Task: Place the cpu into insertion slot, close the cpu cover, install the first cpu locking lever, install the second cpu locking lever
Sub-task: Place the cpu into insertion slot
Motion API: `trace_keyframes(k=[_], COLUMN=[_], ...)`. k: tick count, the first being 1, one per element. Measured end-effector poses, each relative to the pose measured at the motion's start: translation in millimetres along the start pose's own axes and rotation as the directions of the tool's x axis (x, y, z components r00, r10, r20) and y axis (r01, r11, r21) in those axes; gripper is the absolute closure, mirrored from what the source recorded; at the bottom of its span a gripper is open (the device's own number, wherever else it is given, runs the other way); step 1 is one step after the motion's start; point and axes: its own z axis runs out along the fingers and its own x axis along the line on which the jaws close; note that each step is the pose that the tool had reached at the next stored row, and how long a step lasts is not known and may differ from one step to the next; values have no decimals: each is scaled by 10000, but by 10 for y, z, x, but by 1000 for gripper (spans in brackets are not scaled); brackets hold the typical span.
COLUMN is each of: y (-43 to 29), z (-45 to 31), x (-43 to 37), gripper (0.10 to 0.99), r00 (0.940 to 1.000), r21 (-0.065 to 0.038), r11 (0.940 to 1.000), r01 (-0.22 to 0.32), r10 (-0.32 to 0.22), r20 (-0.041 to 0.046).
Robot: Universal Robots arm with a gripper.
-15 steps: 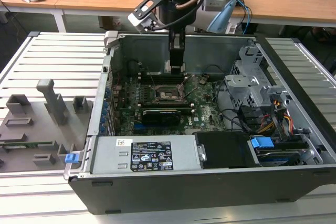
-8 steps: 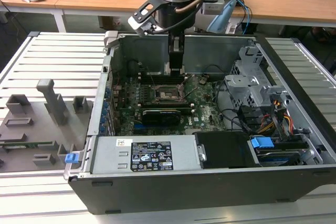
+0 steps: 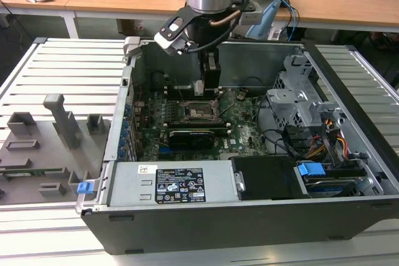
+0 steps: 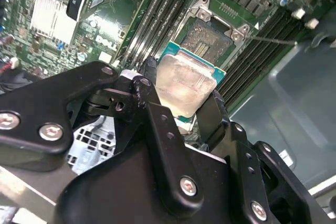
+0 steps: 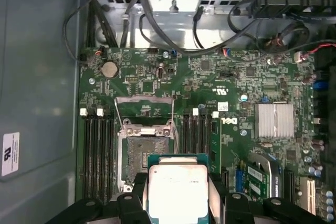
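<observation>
One end effector (image 5: 177,196) clenched on one cpu (image 5: 178,179), gripped at two opposite edges. The cpu hangs above one bare insertion slot (image 5: 136,158), not seated. One cpu cover (image 5: 144,109) stands swung open.

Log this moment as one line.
gripper: shut on cpu | cpu: held near insertion slot, not seated | insertion slot: empty | cpu cover: open

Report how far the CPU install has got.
Nothing finished yet. The gripper holds the cpu above the motherboard, short of the insertion slot, which is bare. The cpu cover stands open; seating, closing and locking remain.
</observation>
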Motion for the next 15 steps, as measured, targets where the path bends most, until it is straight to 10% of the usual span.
trace_keyframes(k=[13,15], y=[-10,-17], z=[117,223], x=[-1,16], gripper=[545,545], r00=[10000,9991], r21=[0,2], r11=[10000,9991], r01=[70,417], r10=[-70,-417], r20=[-4,-30])
